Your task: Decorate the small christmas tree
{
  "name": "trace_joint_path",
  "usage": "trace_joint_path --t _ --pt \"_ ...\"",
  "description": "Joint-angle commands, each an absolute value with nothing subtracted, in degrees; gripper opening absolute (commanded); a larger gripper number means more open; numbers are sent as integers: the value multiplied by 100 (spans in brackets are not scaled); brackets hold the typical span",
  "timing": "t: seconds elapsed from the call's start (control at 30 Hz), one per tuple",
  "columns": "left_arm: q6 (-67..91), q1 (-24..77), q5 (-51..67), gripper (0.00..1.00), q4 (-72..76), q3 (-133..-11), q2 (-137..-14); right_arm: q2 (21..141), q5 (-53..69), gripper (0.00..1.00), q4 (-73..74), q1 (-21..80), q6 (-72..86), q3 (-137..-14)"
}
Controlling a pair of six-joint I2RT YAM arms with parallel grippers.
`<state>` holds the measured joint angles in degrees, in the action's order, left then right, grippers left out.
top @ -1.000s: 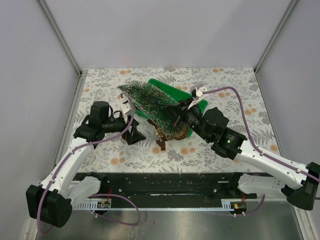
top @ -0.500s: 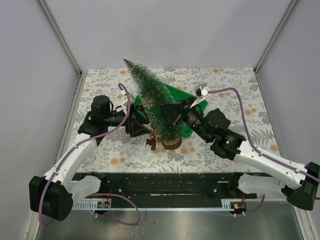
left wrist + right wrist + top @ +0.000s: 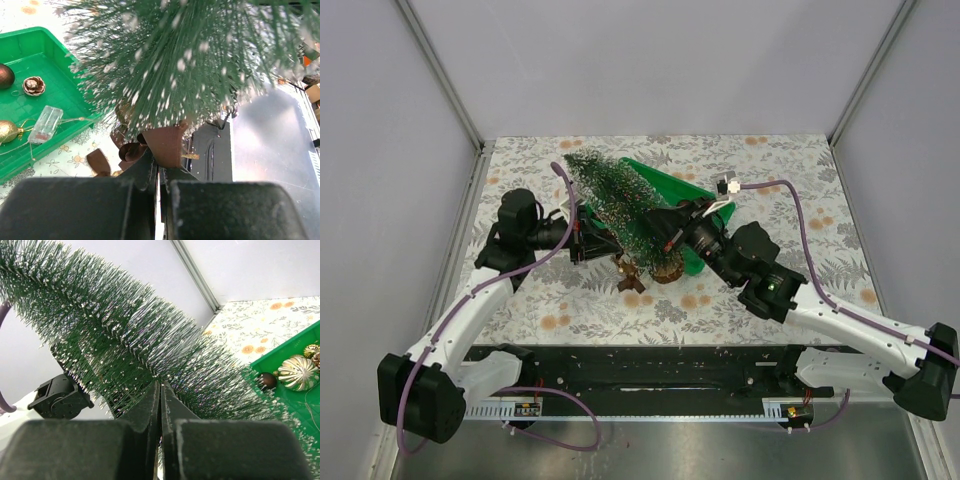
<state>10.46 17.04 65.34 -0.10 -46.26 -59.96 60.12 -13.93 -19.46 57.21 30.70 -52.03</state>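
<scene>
On the floral table (image 3: 770,170), inside pale grey walls, the small christmas tree (image 3: 620,205) is leaning over the green tray (image 3: 692,190). The right gripper (image 3: 160,390) is pinching its bristles. The left gripper (image 3: 158,165) is sitting nearly closed against a brown bow (image 3: 165,145).

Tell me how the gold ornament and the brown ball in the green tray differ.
The gold ornament is clearly bigger than the brown ball. The gold ornament is ribbed and bright, while the brown ball looks smooth and dark. Both are round and lie side by side in the green tray.
</scene>
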Motion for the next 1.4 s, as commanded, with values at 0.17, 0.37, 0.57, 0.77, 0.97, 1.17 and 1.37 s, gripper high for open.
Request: trace_joint_path --t 0.17,0.37,0.57,0.77,0.97,1.17,1.37 --pt "-420 1609 4934 0 -1300 -4895 -5757 5248 -1906 0 -1969 5722 2769 -5264" --pt "-440 1406 4843 0 -1353 -4843 -5643 4685 -2188 0 -1591 5722 2409 -5335" --pt "-220 1397 4046 0 -1073 -5009 -5809 4422 -2355 0 -1380 5722 2233 -5353" --pt "-211 1345 2454 0 -1037 -5729 -6502 4070 -2522 0 -1117 5722 2083 -5309" --pt "-123 1336 1679 0 -1284 -5995 -7031 3692 -2707 0 -748 5722 1855 -5326" --pt "130 1388 1880 0 -1125 -6151 -7136 3393 -2839 0 -545 5730 1723 -5274" --pt "597 1608 2514 0 -993 -7161 -7374 3384 -2778 0 -580 5722 1854 -5151"
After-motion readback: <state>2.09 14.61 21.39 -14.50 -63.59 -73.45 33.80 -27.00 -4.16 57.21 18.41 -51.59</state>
